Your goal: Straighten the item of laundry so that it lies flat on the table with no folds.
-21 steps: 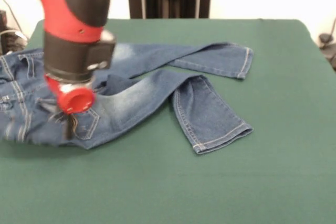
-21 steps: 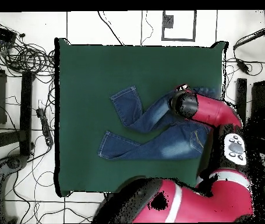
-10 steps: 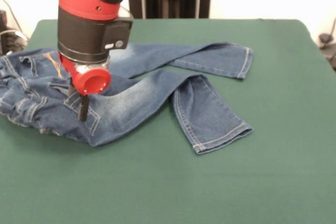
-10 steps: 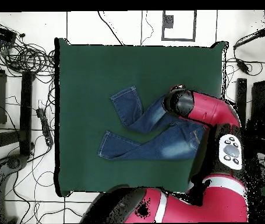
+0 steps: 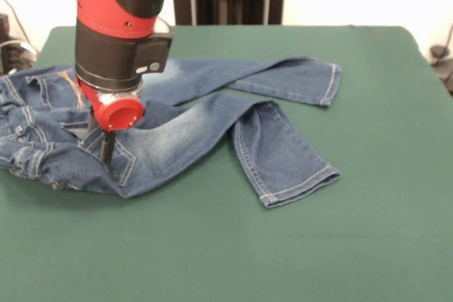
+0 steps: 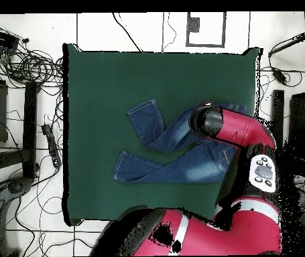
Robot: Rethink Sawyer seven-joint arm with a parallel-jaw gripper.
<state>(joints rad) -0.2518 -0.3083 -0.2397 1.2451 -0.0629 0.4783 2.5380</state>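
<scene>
The item of laundry (image 5: 191, 129), a small pair of blue jeans, lies from the left edge of the green table (image 5: 318, 245) to well past its middle. Its waist is bunched in folds near the table's left edge. One leg runs straight to the right. The other bends back on itself and ends in a hem nearer the front. My gripper (image 5: 105, 150) points down onto the seat of the jeans beside a back pocket, touching the cloth. In the overhead view the red wrist (image 6: 207, 120) covers the gripper, above the waist end of the jeans (image 6: 181, 160).
Bare green cloth (image 6: 114, 87) spreads around the legs. Coiled cables (image 6: 27, 67) and dark stands (image 6: 277, 107) lie on the floor beside the table. Some dark gear (image 5: 10, 47) shows past the table's left edge in the front view.
The wrist has risen and moved a little toward the middle of the jeans since a second ago. The waist, blurred then, now sits bunched and still. The legs have not moved.
</scene>
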